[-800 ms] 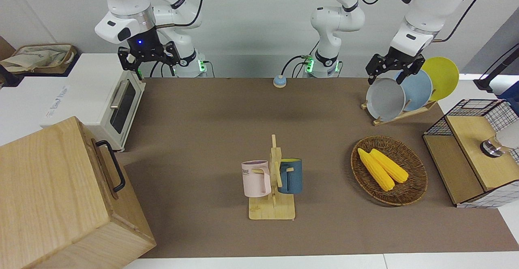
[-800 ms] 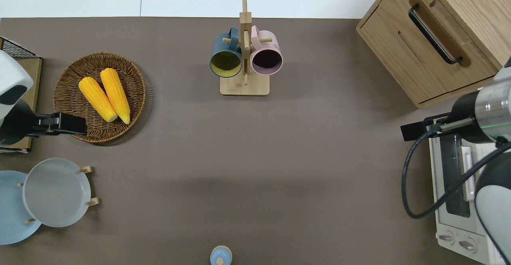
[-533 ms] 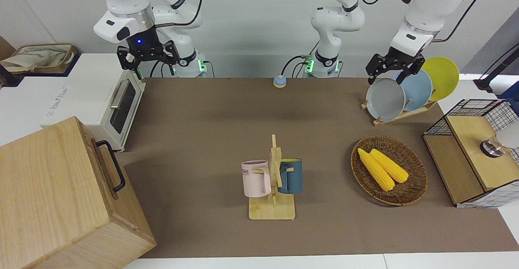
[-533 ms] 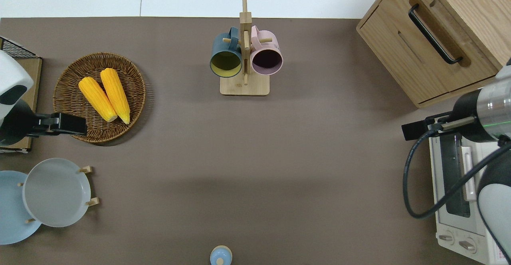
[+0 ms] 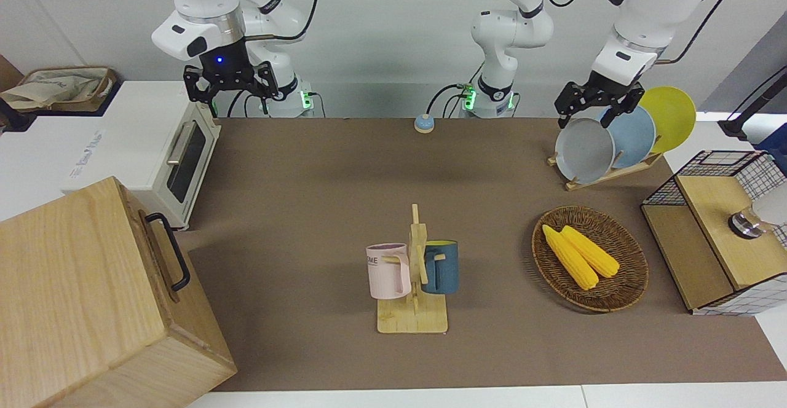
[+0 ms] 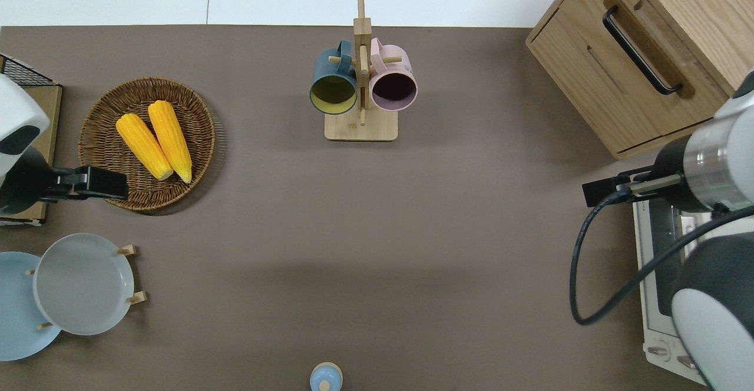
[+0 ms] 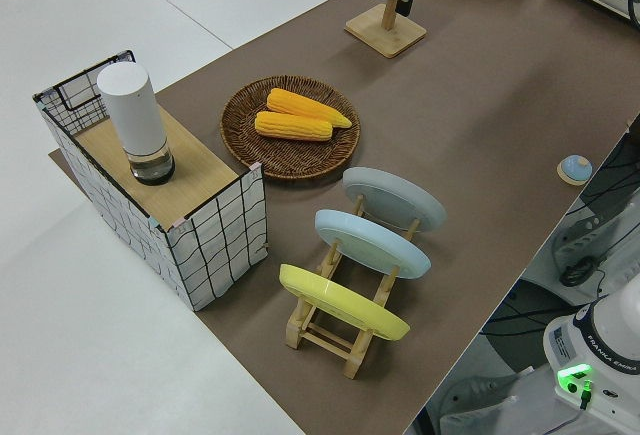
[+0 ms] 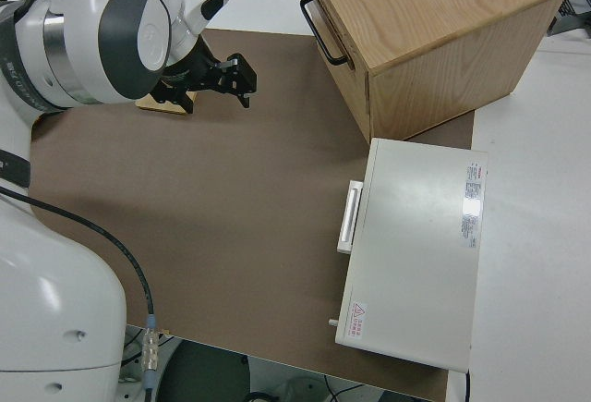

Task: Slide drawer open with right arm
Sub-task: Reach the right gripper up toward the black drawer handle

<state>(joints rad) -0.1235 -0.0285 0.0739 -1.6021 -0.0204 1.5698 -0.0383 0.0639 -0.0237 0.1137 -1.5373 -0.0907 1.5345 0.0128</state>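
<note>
The drawer (image 6: 626, 79) is the wide light-wood front of the wooden cabinet (image 5: 80, 297) at the right arm's end of the table. It sits flush and shut, with its black loop handle (image 6: 639, 49) showing also in the front view (image 5: 171, 251) and the right side view (image 8: 319, 16). My right gripper (image 5: 230, 91), under a blue wrist light, is open and empty. In the overhead view (image 6: 601, 191) it hangs over the brown mat by the toaster oven's door, apart from the cabinet. It also shows in the right side view (image 8: 226, 77). My left arm is parked.
A white toaster oven (image 5: 154, 150) stands beside the cabinet, nearer to the robots. A mug rack (image 5: 413, 285) with a pink and a blue mug stands mid-table. A wicker basket (image 5: 627, 273) of corn, a plate rack (image 5: 605, 171) and a wire-grid box (image 5: 719, 230) are at the left arm's end.
My right gripper has shifted a little toward the table's middle and risen slightly. The drawer and the left arm have not moved.
</note>
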